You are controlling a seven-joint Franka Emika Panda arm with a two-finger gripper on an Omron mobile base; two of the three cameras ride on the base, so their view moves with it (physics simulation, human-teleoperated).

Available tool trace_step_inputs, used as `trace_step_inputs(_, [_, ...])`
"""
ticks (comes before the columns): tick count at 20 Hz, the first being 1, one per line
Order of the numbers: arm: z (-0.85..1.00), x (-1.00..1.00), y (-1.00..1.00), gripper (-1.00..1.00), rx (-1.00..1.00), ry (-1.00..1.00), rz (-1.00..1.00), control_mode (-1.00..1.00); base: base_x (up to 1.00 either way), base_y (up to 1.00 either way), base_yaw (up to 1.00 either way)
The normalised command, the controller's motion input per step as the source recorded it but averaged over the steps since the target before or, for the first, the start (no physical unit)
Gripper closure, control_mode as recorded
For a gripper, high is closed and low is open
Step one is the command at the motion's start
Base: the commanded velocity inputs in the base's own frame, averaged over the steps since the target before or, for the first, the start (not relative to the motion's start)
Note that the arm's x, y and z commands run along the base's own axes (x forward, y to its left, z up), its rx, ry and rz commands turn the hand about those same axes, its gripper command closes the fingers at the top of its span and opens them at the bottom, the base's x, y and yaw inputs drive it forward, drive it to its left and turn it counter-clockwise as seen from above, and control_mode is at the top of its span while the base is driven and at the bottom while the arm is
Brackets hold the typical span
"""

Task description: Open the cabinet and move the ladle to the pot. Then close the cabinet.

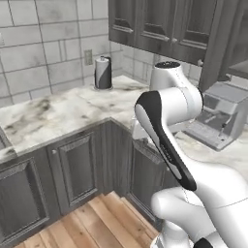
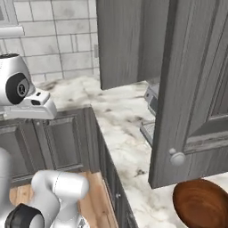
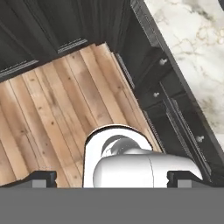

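1. Both doors of the cabinet point(image 2: 196, 89) stand swung out over the worktop point(image 2: 129, 129). Their long axes are upright, and one's panelled face with the round knob point(image 2: 177, 158) is turned towards my right base camera.
2. In the left base view the cabinet point(image 1: 160, 24) hangs at top right. One open door shows nearly edge-on at the far right, and I can't see inside.
3. The gripper point(image 3: 113, 179) has its jaws spread wide with nothing between them. It points down at the wooden floor point(image 3: 52, 113), beside the dark lower cabinets point(image 3: 175, 109).
4. So the cabinet is well above the gripper and off to its side, well apart, no contact.
5. A glossy wooden bowl point(image 2: 200, 205) sits on the worktop just below one open door.
6. A grey coffee machine point(image 1: 220, 116) sits under the cabinet. A paper towel roll point(image 1: 102, 72) stands by the tiled wall, well apart from it.
7. The arm's own elbow blocks part of the worktop in the left base view.
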Motion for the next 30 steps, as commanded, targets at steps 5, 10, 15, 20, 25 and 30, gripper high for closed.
trace_step_inputs(5, [0.00, 0.00, 0.00, -1.00, 0.00, 0.00, 0.00, 1.00, 0.02, -0.05, -0.57])
trace_step_inputs(10, [0.00, 0.00, 0.00, -1.00, 0.00, 0.00, 0.00, 1.00, 0.07, -0.09, -0.64])
trace_step_inputs(15, [0.00, 0.00, 0.00, -1.00, 0.00, 0.00, 0.00, 1.00, 0.10, -0.17, -0.61])
trace_step_inputs(20, [0.00, 0.00, 0.00, -1.00, 0.00, 0.00, 0.00, 1.00, 0.07, -0.24, -0.56])
trace_step_inputs(25, [0.00, 0.00, 0.00, -1.00, 0.00, 0.00, 0.00, 1.00, 0.00, -0.27, -0.54])
trace_step_inputs(30, [0.00, 0.00, 0.00, -1.00, 0.00, 0.00, 0.00, 1.00, 0.02, -0.28, -0.52])
